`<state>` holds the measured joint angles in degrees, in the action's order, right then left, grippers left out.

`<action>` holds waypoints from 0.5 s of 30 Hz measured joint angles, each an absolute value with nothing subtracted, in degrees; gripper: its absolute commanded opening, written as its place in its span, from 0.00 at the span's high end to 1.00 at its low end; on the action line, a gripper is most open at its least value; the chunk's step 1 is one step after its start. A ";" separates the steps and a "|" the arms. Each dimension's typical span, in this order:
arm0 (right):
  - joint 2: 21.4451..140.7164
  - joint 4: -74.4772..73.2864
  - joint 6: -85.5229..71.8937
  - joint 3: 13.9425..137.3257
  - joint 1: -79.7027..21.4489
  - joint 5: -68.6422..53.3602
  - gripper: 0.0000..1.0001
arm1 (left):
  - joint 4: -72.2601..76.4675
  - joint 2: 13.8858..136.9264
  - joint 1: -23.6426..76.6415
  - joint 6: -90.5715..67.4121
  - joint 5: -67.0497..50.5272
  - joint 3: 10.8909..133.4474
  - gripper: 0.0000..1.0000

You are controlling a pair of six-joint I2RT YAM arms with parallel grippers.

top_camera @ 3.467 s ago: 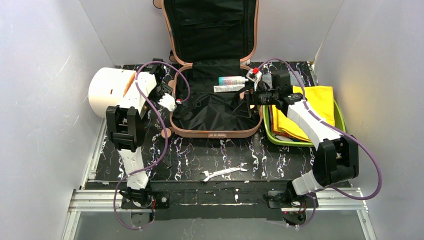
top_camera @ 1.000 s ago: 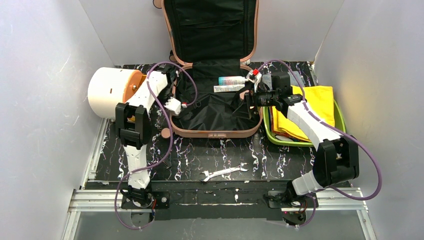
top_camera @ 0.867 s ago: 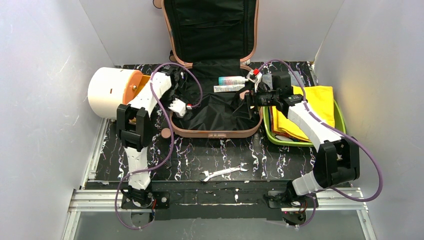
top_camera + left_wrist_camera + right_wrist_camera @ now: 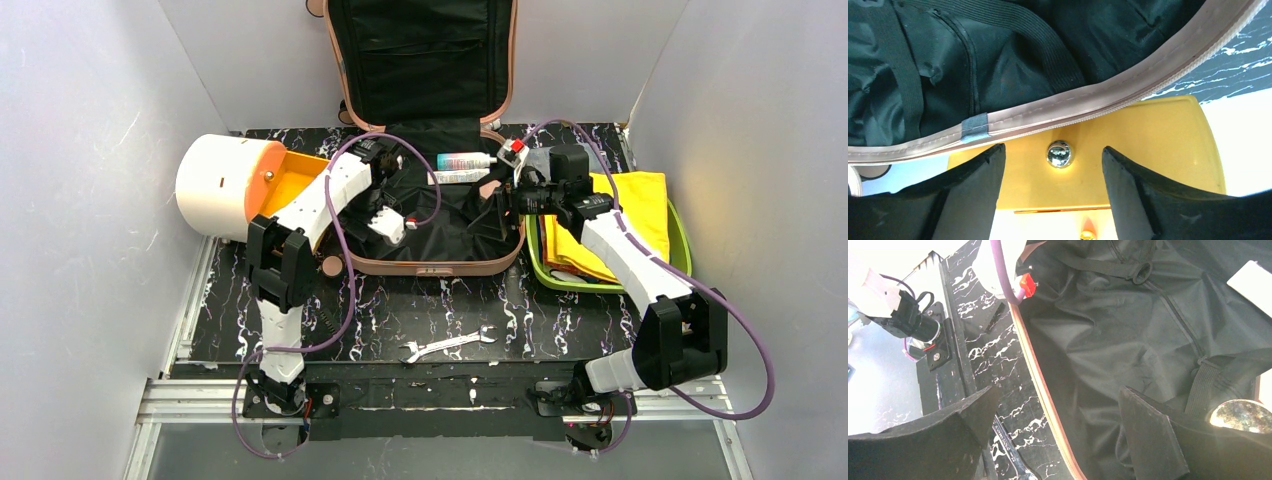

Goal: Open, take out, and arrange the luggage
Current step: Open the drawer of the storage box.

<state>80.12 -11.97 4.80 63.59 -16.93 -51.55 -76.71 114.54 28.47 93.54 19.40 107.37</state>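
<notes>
The salmon-pink hard-shell suitcase (image 4: 430, 266) is laid open at upper centre of the overhead view, lid raised. The left gripper (image 4: 1052, 152) and right gripper (image 4: 1058, 390) are spread apart; nothing is gripped.

3 plain pale-grey panels boxed in the scene in the top view: a left wall (image 4: 90, 150) filling the left side of the frame, a right wall (image 4: 760, 120) filling the right side, and a back wall (image 4: 590, 60) across the top. Between them, in the middle of the frame, lay a black table (image 4: 560, 310) veined with white marbling. An aluminium rail (image 4: 190, 400) ran along its lower edge, with a dull grey surface (image 4: 450, 460) at the very bottom. The light was bright and even, and the shadows were soft.
</notes>
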 measured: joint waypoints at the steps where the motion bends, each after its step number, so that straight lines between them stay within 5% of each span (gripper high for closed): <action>1: 80.01 -12.03 4.86 63.26 -16.93 -51.55 0.02 | -76.71 114.54 28.64 93.43 19.05 107.68 0.15; 3: 79.88 -12.51 5.04 62.85 -16.95 -51.51 0.02 | -76.69 114.52 28.82 93.45 18.37 108.09 0.02; 15: 82.78 -17.91 8.93 65.84 -16.97 -45.74 0.02 | -77.38 110.19 28.88 89.32 10.15 113.99 0.02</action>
<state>82.78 -17.91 8.93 65.84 -16.97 -45.74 -77.38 110.19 28.88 89.32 10.15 113.99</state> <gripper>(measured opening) 0.984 0.982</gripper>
